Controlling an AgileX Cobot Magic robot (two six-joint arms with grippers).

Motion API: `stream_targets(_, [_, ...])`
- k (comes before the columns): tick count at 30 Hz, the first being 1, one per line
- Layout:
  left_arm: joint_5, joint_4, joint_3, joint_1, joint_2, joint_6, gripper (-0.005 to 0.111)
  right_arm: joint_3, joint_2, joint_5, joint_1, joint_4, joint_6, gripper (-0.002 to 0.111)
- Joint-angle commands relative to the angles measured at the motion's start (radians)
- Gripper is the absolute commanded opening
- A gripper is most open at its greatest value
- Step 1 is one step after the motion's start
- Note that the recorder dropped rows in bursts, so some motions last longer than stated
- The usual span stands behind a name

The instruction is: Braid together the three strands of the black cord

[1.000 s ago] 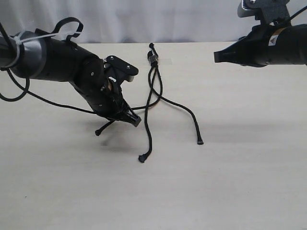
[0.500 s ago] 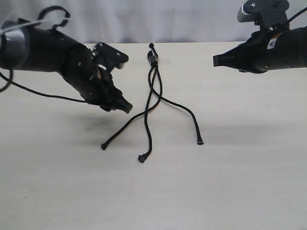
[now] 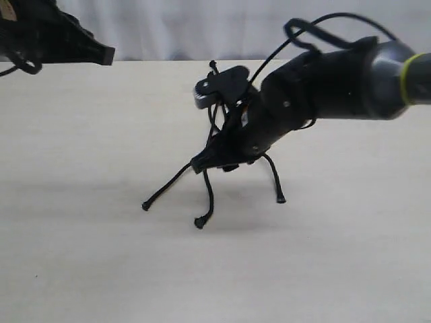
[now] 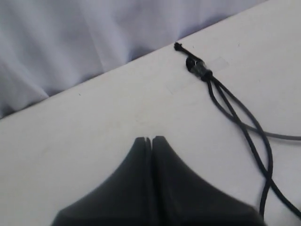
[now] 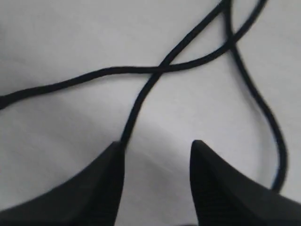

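Black cord (image 4: 197,67) flat on table (image 3: 337,256), three strands (image 5: 131,70) fanned out. Right gripper (image 5: 156,146) low over them, jaws apart, empty; left gripper (image 4: 151,140) well away, closed tight, empty.

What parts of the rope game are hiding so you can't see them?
- Exterior view: the right arm covers where the three strands cross.
- Left wrist view: the edge cuts off the strands' tips.
- Right wrist view: blurred; whether the right gripper touches a strand is unclear.
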Motion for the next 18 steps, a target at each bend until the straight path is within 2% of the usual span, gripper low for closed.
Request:
stream_targets(1, [-0.022, -0.006, 0.020, 0.002, -0.070, -0.006, 0.000, -0.077, 0.135, 0.059, 0.050, 0.009, 0.000, 0.043])
stream_targets(12, [-0.022, -0.006, 0.020, 0.002, -0.068, -0.006, 0.000, -0.100, 0.225, 0.073, 0.057, 0.039, -0.012, 0.041])
stream_targets(15, [-0.022, -0.006, 0.020, 0.002, -0.068, -0.006, 0.000, -0.100, 0.225, 0.079, 0.060, 0.039, -0.047, 0.023])
stream_targets(16, [-0.022, -0.006, 0.020, 0.002, -0.068, -0.006, 0.000, -0.100, 0.218, 0.079, 0.060, 0.034, -0.070, 0.011])
stream_targets(17, [-0.022, -0.006, 0.020, 0.002, -0.068, -0.006, 0.000, -0.100, 0.210, 0.079, 0.060, 0.032, -0.084, 0.004])
stream_targets(18, [-0.020, -0.006, 0.020, 0.002, -0.068, -0.006, 0.000, -0.100, 0.187, 0.079, 0.060, 0.013, -0.091, 0.004])
